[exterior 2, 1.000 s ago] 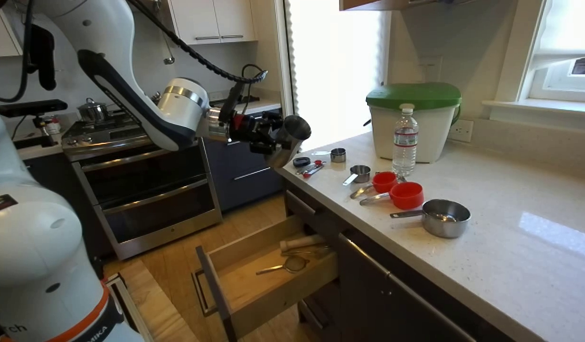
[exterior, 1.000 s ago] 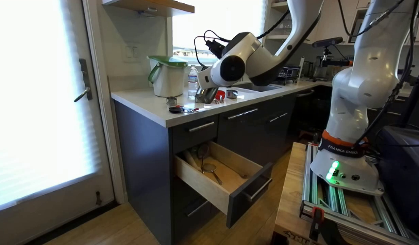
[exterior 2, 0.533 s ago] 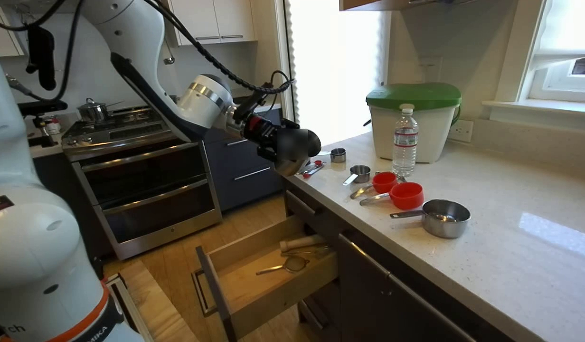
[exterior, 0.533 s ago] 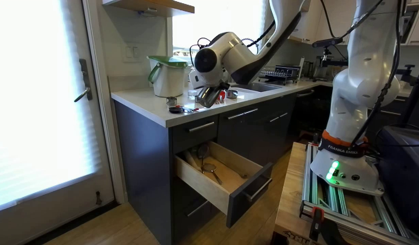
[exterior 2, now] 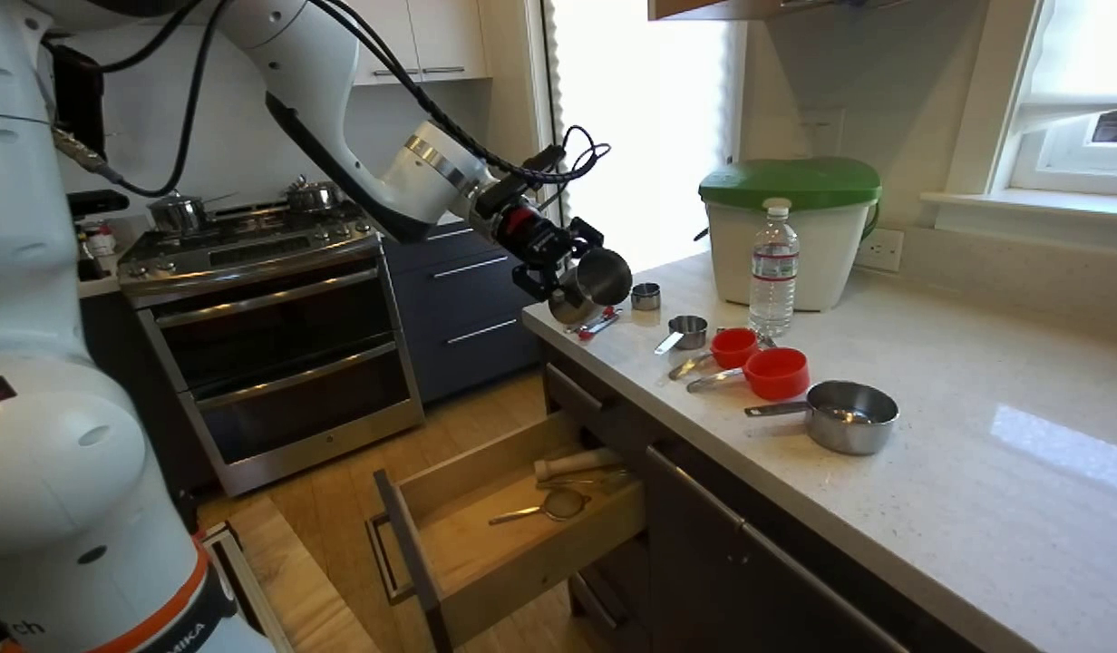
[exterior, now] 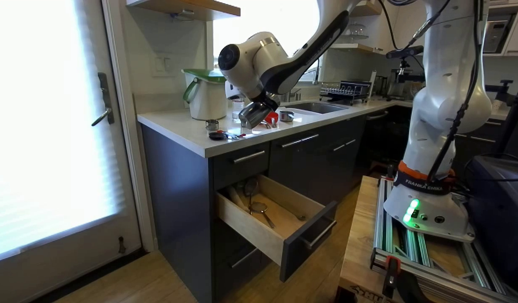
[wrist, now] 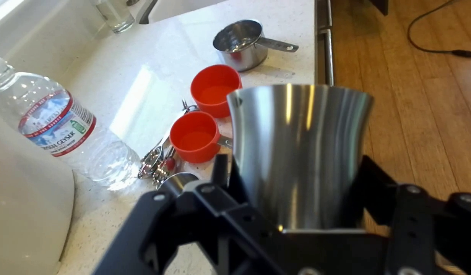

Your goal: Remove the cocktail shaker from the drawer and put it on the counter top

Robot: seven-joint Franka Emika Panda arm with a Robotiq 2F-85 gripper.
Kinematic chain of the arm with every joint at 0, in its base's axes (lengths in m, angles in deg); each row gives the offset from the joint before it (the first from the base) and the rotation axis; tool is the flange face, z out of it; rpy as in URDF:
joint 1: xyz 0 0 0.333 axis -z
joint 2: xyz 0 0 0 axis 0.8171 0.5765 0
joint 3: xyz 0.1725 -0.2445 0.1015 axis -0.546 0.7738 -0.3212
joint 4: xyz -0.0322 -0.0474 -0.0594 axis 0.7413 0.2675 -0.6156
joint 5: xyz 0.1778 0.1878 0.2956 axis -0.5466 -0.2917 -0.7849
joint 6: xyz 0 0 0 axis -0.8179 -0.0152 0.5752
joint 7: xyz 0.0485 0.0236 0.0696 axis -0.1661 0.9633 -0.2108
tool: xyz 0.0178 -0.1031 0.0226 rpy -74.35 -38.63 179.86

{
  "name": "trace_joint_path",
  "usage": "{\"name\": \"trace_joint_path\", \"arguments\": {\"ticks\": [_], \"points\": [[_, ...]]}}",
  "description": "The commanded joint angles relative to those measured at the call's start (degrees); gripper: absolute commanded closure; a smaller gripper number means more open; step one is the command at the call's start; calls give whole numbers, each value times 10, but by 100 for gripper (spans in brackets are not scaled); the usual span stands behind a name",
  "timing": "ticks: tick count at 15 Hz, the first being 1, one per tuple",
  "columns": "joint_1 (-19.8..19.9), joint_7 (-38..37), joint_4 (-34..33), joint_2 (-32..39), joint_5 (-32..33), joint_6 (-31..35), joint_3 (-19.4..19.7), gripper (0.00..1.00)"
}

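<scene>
The cocktail shaker is a shiny steel flared cup [wrist: 300, 152]. It also shows in both exterior views [exterior: 255, 114] [exterior 2: 593, 283]. My gripper [wrist: 296, 168] is shut round its sides, one finger on each side. The gripper [exterior 2: 558, 263] holds it tilted at the end corner of the white counter top [exterior 2: 976, 472], over or just beside the edge. I cannot tell whether it touches the top. The drawer [exterior: 250, 223] stands open below, with a strainer [exterior 2: 563, 504] and a pale wooden tool [exterior 2: 572, 463] in it.
On the counter stand a steel measuring cup [exterior 2: 850, 417], red cups [exterior 2: 776, 374], small steel cups [exterior 2: 688, 332], a water bottle [exterior 2: 773, 272] and a green-lidded bin [exterior 2: 785, 240]. Measuring spoons [exterior: 231, 135] lie near the end corner. The sink [exterior: 318, 107] is farther along.
My arm has swung toward the counter, carrying the shaker to its corner, and the shaker's tilt has changed. The drawer and the things on the counter have not moved.
</scene>
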Motion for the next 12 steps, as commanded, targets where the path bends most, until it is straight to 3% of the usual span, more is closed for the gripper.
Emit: {"name": "trace_joint_path", "arguments": {"ticks": [1,5,12], "points": [[-1,-10,-51,37,-38,-48,0,44],[7,-38,-94,71,-106,-87,4,44],[25,-158,-113,68,-201,-15,15,44]]}}
